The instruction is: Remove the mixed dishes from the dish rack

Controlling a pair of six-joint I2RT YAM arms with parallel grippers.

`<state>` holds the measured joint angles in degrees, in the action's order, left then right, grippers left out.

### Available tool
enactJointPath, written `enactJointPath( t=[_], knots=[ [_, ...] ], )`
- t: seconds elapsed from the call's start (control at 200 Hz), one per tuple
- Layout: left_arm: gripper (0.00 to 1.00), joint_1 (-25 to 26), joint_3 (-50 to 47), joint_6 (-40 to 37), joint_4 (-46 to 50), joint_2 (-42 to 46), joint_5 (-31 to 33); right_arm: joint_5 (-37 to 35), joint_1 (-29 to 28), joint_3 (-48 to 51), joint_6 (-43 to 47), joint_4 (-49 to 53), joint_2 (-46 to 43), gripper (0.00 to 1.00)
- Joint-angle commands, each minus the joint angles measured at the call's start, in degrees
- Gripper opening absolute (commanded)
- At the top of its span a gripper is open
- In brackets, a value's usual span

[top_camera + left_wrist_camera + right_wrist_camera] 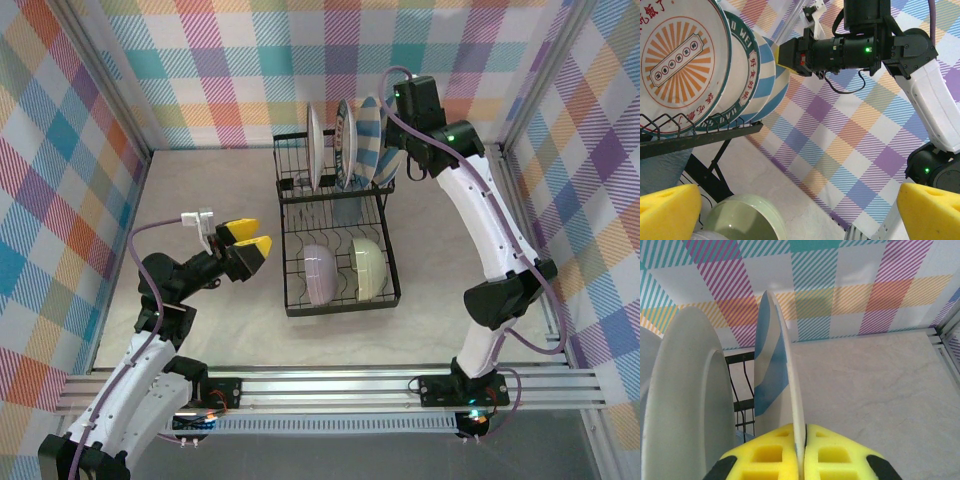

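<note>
We have barely begun: our right tool (pixel 800 452) clamps the rim of the striped plate (pixel 771 370) in the upper level of the dish rack (pixel 290 300), our left tool (pixel 250 241) hangs open nearby, and the other plates (pixel 314 150) and both bowls (pixel 320 273) await unloading.

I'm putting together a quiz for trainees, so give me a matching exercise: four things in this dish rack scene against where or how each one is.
1 striped plate
2 lavender bowl
3 pale green bowl
4 left gripper

A open, left of the dish rack
B lower level, right side
C pinched by the right gripper
D lower level, left side

Pairs: 1-C, 2-D, 3-B, 4-A
</note>
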<state>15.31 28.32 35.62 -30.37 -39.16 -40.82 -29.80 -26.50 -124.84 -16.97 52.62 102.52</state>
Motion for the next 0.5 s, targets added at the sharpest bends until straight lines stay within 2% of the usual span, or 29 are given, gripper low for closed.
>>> enactJointPath(
  t=[0.0,0.495],
  knots=[
    [1.0,0.5,-0.4,0.0,-2.4,0.8,0.4,-1.8,-0.7,-1.9,1.2,-4.3,-2.2,0.0],
    [1.0,0.5,-0.1,-0.6,-1.6,0.5,0.0,-6.7,-0.7,-1.8,4.6,-6.3,-3.5,0.0]
  ],
)
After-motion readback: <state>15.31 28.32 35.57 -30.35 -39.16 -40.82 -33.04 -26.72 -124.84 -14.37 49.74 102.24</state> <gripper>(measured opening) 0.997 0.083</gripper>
